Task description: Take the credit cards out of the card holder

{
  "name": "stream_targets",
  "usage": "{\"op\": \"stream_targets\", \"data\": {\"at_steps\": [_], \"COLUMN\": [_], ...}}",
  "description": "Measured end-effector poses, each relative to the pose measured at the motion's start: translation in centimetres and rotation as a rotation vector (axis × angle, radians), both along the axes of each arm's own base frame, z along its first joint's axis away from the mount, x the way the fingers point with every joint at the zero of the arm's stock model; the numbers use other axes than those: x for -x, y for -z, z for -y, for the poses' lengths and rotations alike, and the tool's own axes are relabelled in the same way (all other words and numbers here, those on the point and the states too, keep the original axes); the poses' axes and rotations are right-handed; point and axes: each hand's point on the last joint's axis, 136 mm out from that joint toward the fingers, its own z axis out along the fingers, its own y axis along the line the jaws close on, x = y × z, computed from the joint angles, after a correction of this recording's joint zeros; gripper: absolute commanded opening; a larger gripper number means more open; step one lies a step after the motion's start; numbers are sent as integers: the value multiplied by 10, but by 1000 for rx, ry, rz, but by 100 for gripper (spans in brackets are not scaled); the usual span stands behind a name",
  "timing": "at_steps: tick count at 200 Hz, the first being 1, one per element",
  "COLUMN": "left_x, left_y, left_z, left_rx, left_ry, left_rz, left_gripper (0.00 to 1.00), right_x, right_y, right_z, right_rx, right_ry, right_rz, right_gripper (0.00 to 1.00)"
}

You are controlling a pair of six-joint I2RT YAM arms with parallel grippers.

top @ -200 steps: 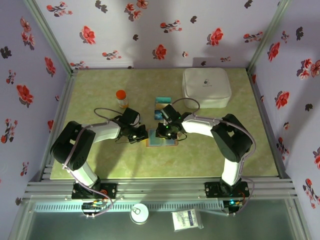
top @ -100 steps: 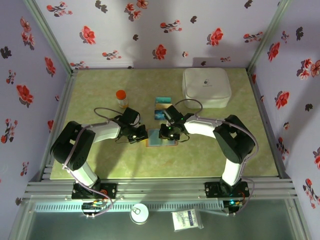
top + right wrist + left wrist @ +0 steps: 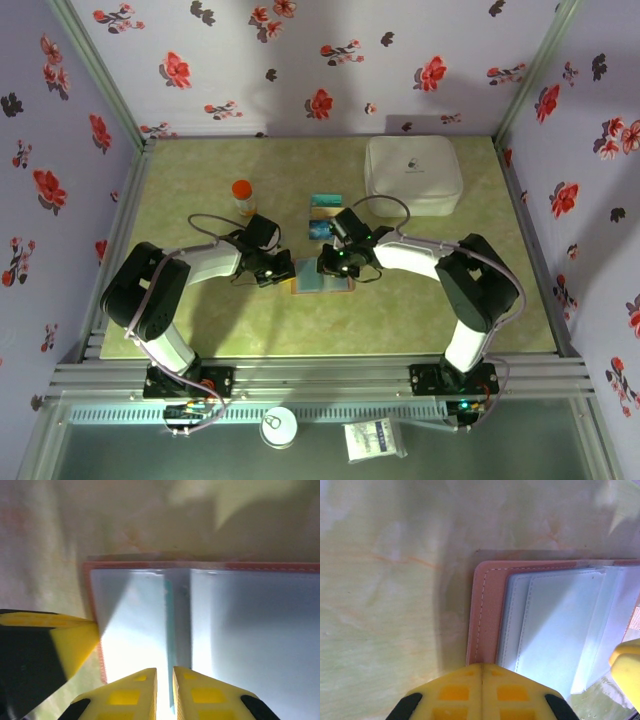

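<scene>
The tan card holder [image 3: 325,284] lies open on the table between both grippers. In the left wrist view my left gripper [image 3: 481,666] is shut, its tip pressing on the holder's tan rim [image 3: 485,610] beside the grey-blue panels [image 3: 560,625]. In the right wrist view my right gripper [image 3: 164,670] is slightly open at the thin edge of a teal credit card [image 3: 170,625] that stands out of the fold between the two panels. From above, the left gripper [image 3: 285,272] sits at the holder's left edge and the right gripper [image 3: 333,268] over its middle. Three more cards [image 3: 323,200] [image 3: 319,229] lie just behind.
A big white rounded box [image 3: 413,172] stands at the back right. An orange-capped bottle [image 3: 243,196] stands behind the left arm. Floral walls close in the table on three sides. The left gripper's yellow finger [image 3: 70,640] shows at the holder's edge.
The right arm's elbow has swung a little to the right while its gripper stayed over the holder. The left arm has not moved.
</scene>
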Motion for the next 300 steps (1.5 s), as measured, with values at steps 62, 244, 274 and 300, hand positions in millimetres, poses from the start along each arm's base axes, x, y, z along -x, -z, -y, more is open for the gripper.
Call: {"op": "stream_targets", "data": {"at_steps": [62,244,274,300], "left_x": [0,-1,-1,-3], "left_y": [0,0,-2,-10], "left_z": [-1,-5,-8,-11], "left_rx": [-7,-35,-52,-58], "left_ry": [6,5,-1,-12], "left_rz": [2,-2,-1,20], "left_gripper": [2,2,2,2], "right_x": [7,4,3,3], "right_y": [3,21,22,25], "right_z": [-18,0,2,4], "right_rx": [-53,20,21,18], "right_ry": [-50,-14,-10,-8], "right_rz": [-29,-55,-57,-58], "right_gripper": [19,16,15,14]}}
